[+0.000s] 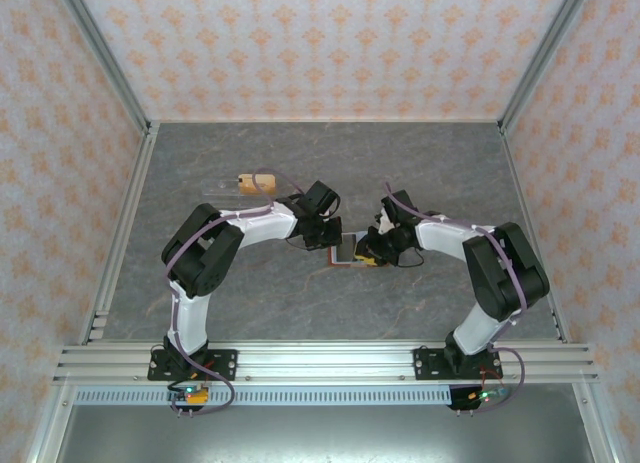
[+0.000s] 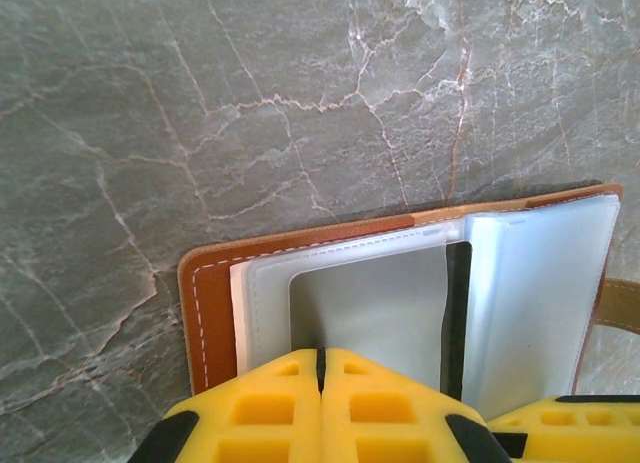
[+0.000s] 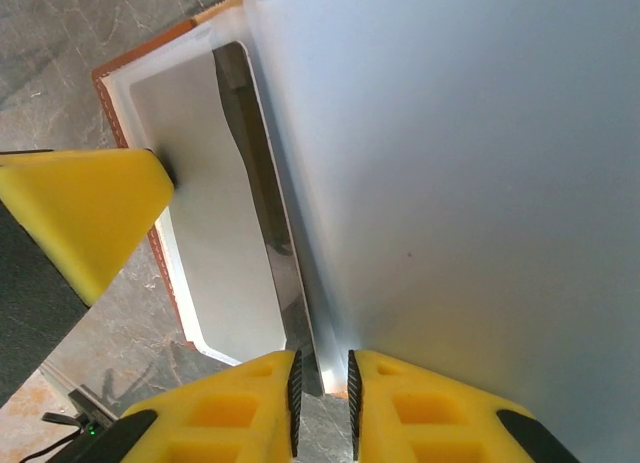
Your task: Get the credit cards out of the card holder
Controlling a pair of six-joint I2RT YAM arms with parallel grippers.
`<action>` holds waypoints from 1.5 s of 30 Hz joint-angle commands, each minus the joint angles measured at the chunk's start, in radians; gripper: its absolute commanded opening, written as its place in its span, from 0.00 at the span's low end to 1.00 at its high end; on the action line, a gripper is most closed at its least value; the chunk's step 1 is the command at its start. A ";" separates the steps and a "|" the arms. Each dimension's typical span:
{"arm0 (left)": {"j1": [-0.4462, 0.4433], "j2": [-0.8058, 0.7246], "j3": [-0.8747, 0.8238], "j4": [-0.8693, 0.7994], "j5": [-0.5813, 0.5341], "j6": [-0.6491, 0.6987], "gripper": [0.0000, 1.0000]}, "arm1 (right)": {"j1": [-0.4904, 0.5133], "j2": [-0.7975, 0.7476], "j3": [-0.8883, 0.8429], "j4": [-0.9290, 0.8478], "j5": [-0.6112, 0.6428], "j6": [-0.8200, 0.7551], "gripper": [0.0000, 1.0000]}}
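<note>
The card holder (image 1: 346,251) lies open on the table between both grippers, its red-brown leather edge (image 2: 210,303) around pale clear pockets. A greyish credit card (image 2: 370,303) with a dark stripe along one side sits in the left pocket. My left gripper (image 2: 322,358) is shut, its tips pressing on that pocket; one of its fingers (image 3: 80,213) touches the pocket in the right wrist view. My right gripper (image 3: 321,368) stands slightly open at the holder's near edge, with the card's dark stripe (image 3: 260,183) and a raised pale page (image 3: 450,183) running into the gap.
A tan-gold object (image 1: 252,183) lies on the grey marbled table (image 1: 430,163) behind the left arm. Patterned walls and metal rails enclose the table on three sides. The holder's tan strap (image 2: 622,303) sticks out on its right side.
</note>
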 commanded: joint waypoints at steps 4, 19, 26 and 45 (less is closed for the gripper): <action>-0.001 0.018 -0.046 -0.052 -0.047 -0.013 0.04 | 0.010 0.019 -0.015 0.064 -0.039 0.031 0.20; -0.001 0.015 -0.040 -0.058 -0.047 -0.010 0.04 | 0.009 0.060 -0.014 0.119 -0.059 0.027 0.18; 0.000 -0.002 -0.026 -0.069 -0.048 0.003 0.12 | 0.002 0.023 -0.021 0.096 -0.025 0.027 0.00; 0.028 -0.018 0.010 -0.081 -0.034 0.025 0.18 | -0.006 -0.114 -0.013 -0.132 0.216 -0.044 0.00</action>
